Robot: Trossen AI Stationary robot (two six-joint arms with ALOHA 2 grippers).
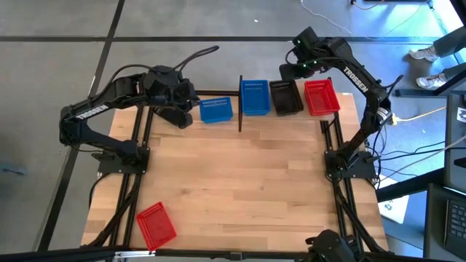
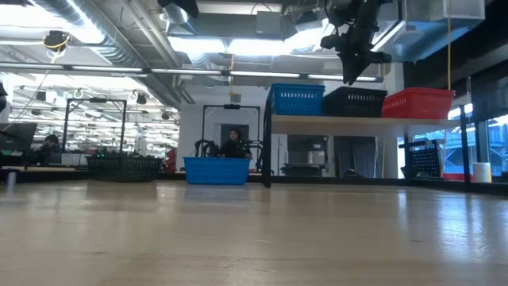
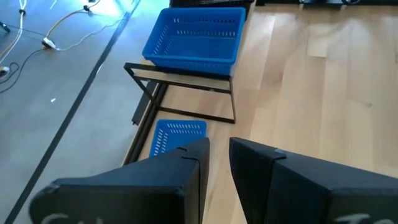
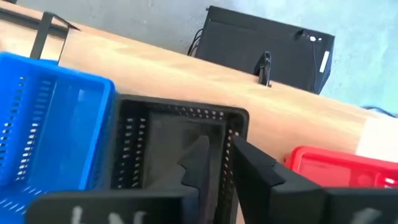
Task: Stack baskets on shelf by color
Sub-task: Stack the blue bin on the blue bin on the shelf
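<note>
Blue, black and red baskets, one each, sit on the shelf [image 1: 291,116]; another blue basket [image 1: 215,110] lies beside it under the left gripper [image 1: 183,116], slightly parted, empty. Right gripper [image 2: 353,75] hovers above the black basket [image 1: 285,97], released. Only the high view shows a second red basket [image 1: 156,225], well apart from the shelf.

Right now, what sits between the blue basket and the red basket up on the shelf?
A black basket sits between the blue basket and the red basket on the shelf. The high view and low view both show it.

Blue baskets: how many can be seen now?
2: one blue basket stands on the shelf beside the black basket; another sits on the table. Stacked ones may hide.
</note>
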